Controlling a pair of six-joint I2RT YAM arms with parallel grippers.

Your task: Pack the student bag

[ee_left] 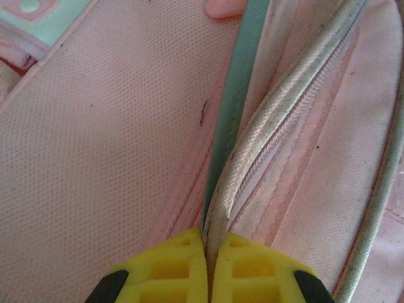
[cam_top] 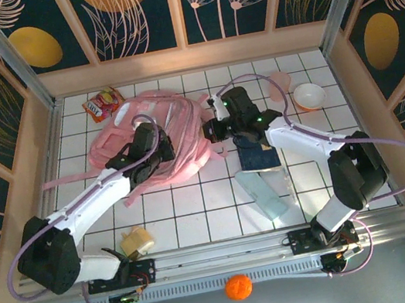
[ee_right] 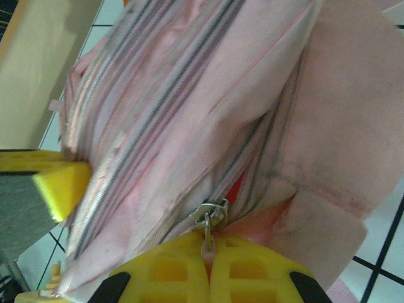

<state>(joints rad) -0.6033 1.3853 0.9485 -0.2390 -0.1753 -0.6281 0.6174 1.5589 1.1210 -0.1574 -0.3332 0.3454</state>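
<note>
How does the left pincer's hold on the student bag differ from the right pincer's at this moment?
The left pincer pinches a pale piped edge of the student bag. The right pincer pinches the small metal zip pull. From above, the left pincer sits over the bag's middle and the right pincer at its right side. Both are shut on the bag, with their yellow fingers pressed together.

**Top external view:** set high above and behind the arm bases, looking steeply down over the whole tiled tabletop (cam_top: 195, 200).
**Left wrist view:** very near the student bag (ee_left: 95, 158), facing along its seam, with the left fingers (ee_left: 170, 271) at the lower edge.
**Right wrist view:** equally near, with the right fingers (ee_right: 252, 274) at the bottom.
All three views share the bag's pink fabric.
</note>
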